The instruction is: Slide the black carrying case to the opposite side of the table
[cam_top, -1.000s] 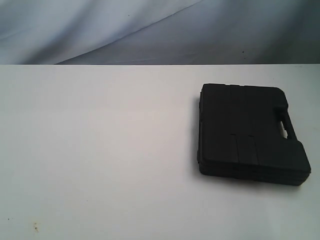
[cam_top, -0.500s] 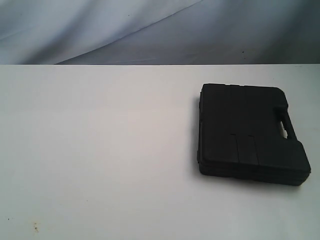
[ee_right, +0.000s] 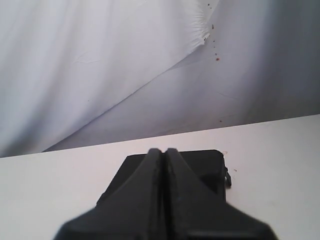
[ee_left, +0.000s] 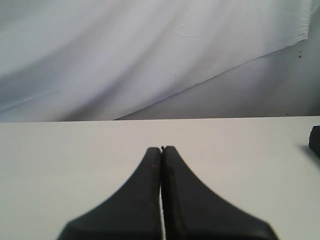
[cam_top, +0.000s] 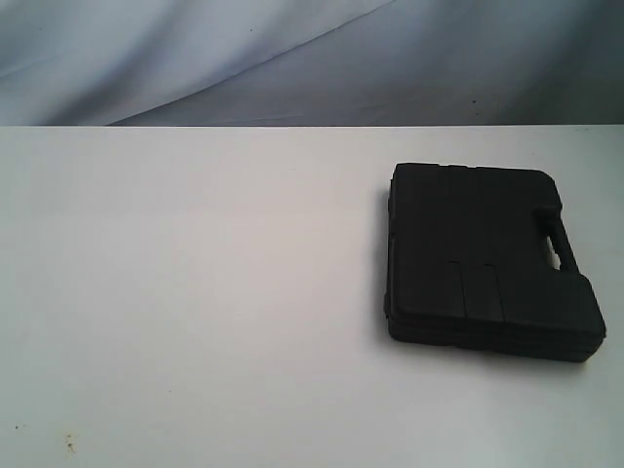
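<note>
The black carrying case [cam_top: 487,258] lies flat and closed on the white worktop [cam_top: 195,292], on the right side of the exterior view, with its handle [cam_top: 558,246] on the side toward the right edge. Small dark specks [cam_top: 68,444] mark the worktop's near left corner. The left end effector [ee_left: 161,148] is clenched, its fingers pressed together with nothing between them, over bare worktop. A corner of the case shows at the edge of its wrist view. The right end effector [ee_right: 161,150] is likewise clenched and empty, with the case directly ahead of it. It does not touch the case. A pale cloth backdrop [cam_top: 292,58] hangs behind the worktop.
</note>
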Controlling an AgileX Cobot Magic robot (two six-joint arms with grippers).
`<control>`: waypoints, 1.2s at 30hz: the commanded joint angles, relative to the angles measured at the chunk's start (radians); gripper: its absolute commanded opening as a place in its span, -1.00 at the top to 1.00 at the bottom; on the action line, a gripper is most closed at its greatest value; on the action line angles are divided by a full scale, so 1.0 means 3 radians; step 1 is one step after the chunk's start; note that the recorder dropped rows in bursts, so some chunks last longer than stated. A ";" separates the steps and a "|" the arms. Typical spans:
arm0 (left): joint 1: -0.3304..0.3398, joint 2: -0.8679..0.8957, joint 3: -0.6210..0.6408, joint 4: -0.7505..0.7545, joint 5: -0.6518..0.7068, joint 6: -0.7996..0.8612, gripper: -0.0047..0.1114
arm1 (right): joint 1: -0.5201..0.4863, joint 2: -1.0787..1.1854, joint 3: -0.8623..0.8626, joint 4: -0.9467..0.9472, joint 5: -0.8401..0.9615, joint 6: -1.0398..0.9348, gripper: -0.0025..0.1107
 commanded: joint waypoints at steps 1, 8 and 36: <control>0.0007 -0.0018 0.0013 0.0002 -0.0008 -0.0007 0.92 | 0.0009 -0.0277 0.0226 -0.0026 -0.0032 -0.0132 0.96; 0.0007 -0.0018 0.0013 0.0002 -0.0008 -0.0007 0.92 | 0.0003 -0.0412 0.0298 -0.0055 -0.0008 -0.0192 0.96; 0.0007 -0.0018 0.0013 0.0002 -0.0008 -0.0007 0.92 | 0.0003 -0.0412 0.0480 -0.0157 -0.0147 -0.0345 0.96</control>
